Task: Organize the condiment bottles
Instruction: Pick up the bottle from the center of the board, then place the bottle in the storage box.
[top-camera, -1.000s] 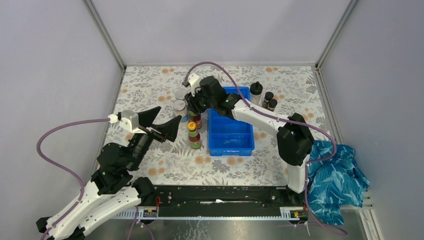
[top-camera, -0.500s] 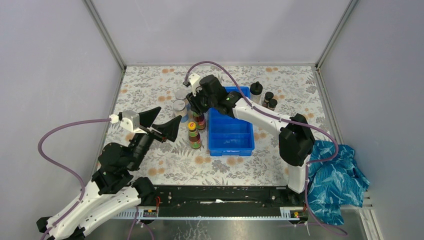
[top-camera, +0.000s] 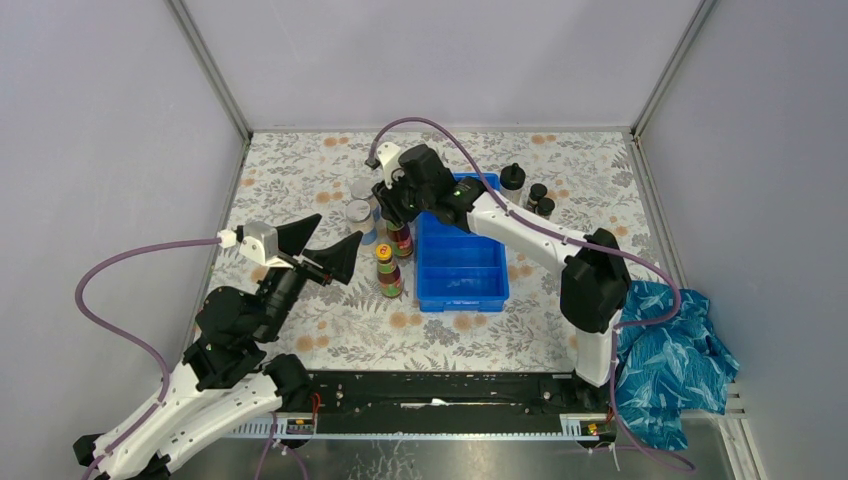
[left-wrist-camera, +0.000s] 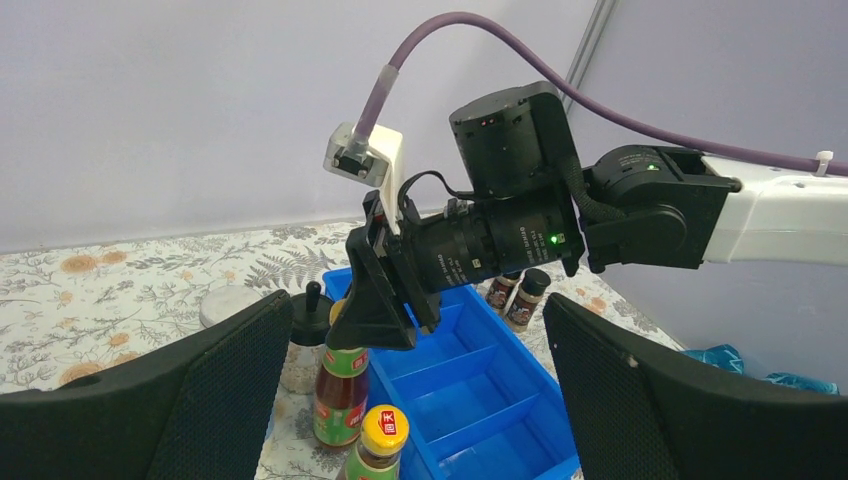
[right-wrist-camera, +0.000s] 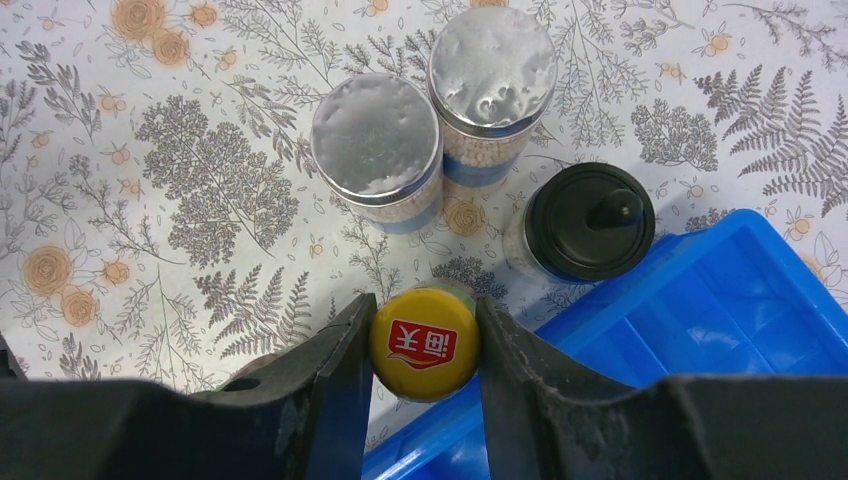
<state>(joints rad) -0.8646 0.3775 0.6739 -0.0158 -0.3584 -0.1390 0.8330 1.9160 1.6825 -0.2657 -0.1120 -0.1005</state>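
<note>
- The right tool (right-wrist-camera: 423, 305) pinches the yellow-orange cap of a dark red sauce bottle with a green label (right-wrist-camera: 424, 343), one finger pressed against each side of the cap.
- That bottle stands upright just beside the left outer wall of the blue compartmented plastic tray (top-camera: 462, 268). Whether its base touches the floral-patterned bench (top-camera: 300, 170) cannot be told.
- Compared with a second ago, tool and bottle sit slightly further right, closer to the tray wall, and the right arm's elbow has shifted a little with them.
- A second dark red bottle with a yellow-orange cap (top-camera: 386, 270) stands on the bench just nearer the arm bases, where it was before.
- A clear bottle with a black domed cap (right-wrist-camera: 590, 220) stands close to the held bottle, beside the tray's rim.
- Two silver-lidded jars with blue bands (right-wrist-camera: 377, 135) (right-wrist-camera: 492, 65) stand side by side beyond it, away from the tray.
- The other black-domed clear bottle (top-camera: 512, 177) and two short dark black-capped jars (top-camera: 541, 200) stand past the tray's far right corner.
- The left tool (top-camera: 322, 245) is spread wide and empty, poised left of the red bottles, unmoved.
</note>
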